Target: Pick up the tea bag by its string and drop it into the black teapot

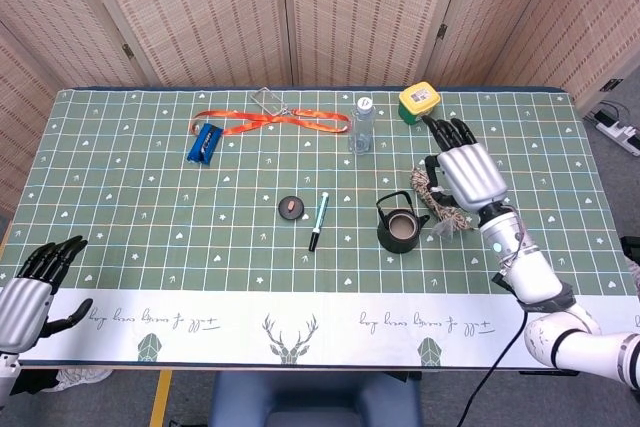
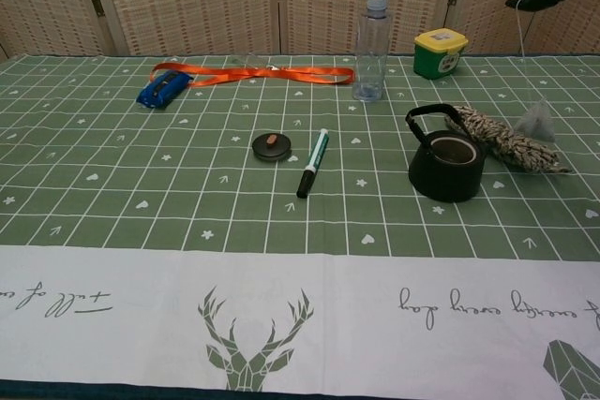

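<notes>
right hand [image 1: 466, 174]: silver back, black fingers; it pinches the thin white string [image 2: 521, 21] up high, above the right side of the table
tea bag [image 2: 537, 123]: a see-through little pyramid, hanging on the string in the air, just right of the black teapot and over the speckled bundle
black teapot [image 2: 446, 164]: round, dark and matte, handle up, no lid on, mouth open; I cannot tell what is inside
lid [image 1: 291, 207]: small black disc, flat on the cloth left of the pen
left hand [image 1: 32, 287]: fingers apart, holding nothing, at the near left corner of the table
speckled bundle [image 2: 506, 140]: rough and woolly, long, lying behind the teapot on its right
table [image 1: 140, 197]: green checked cloth, white strip along the near edge; wide bare cloth on the left half
far edge: clear plastic bottle [image 2: 371, 35], green tub with yellow lid [image 2: 440, 52], orange ribbon [image 2: 272, 73]
pen [image 2: 312, 163]: long, near the middle
</notes>
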